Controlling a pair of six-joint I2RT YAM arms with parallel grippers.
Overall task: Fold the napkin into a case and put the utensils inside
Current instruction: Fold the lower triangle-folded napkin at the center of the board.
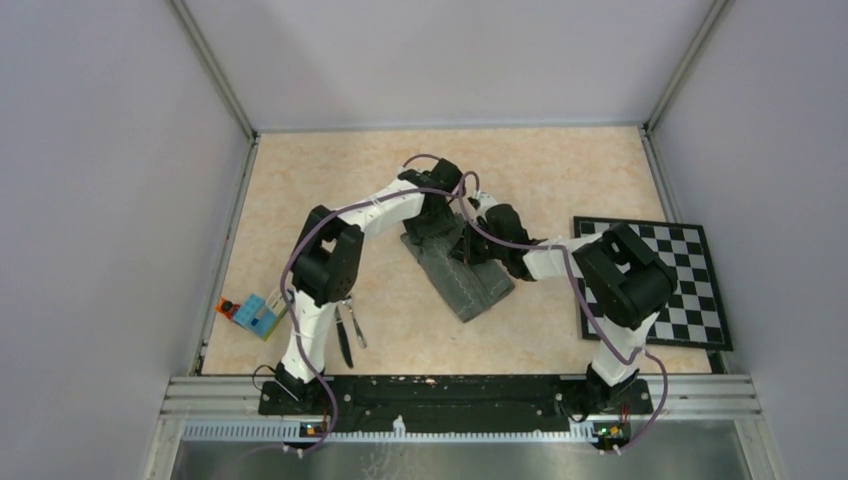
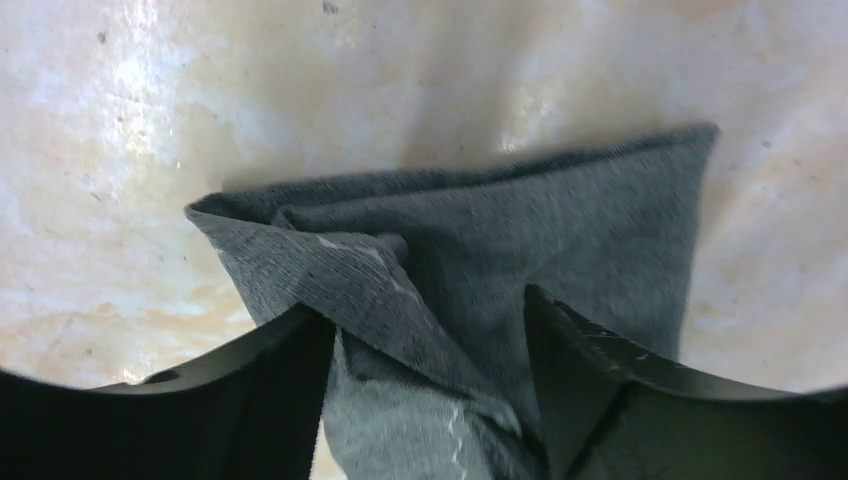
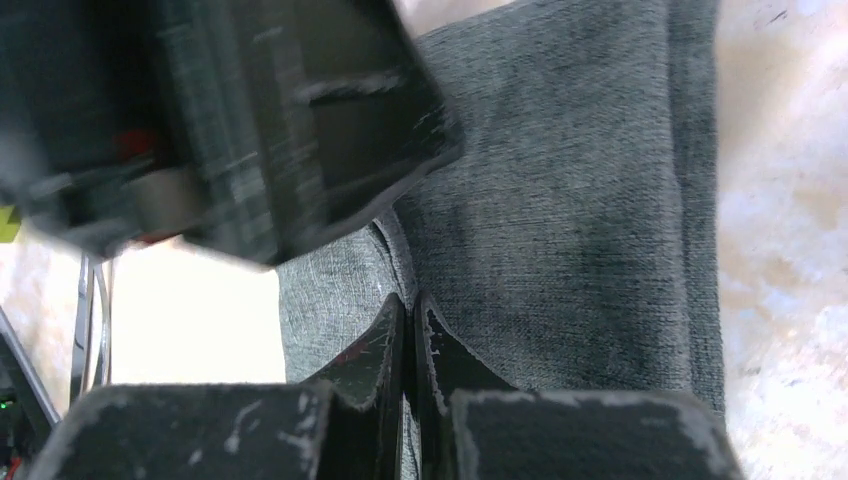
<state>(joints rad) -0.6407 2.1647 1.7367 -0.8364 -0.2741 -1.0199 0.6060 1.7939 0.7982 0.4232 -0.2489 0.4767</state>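
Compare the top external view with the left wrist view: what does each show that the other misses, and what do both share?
Only the top external view shows the black-and-white checkered board and the silver metal knife and fork near the left arm's base. Only the left wrist view shows the left gripper open astride a raised fold with pale stitching. Both show the dark grey cloth napkin on the beige marbled tabletop.

The dark grey napkin (image 1: 468, 285) lay folded into a narrow oblong, set on a slant, with its far end bunched into raised folds. The thin knife (image 1: 344, 338) and fork (image 1: 357, 326) lay side by side, well apart to its left.
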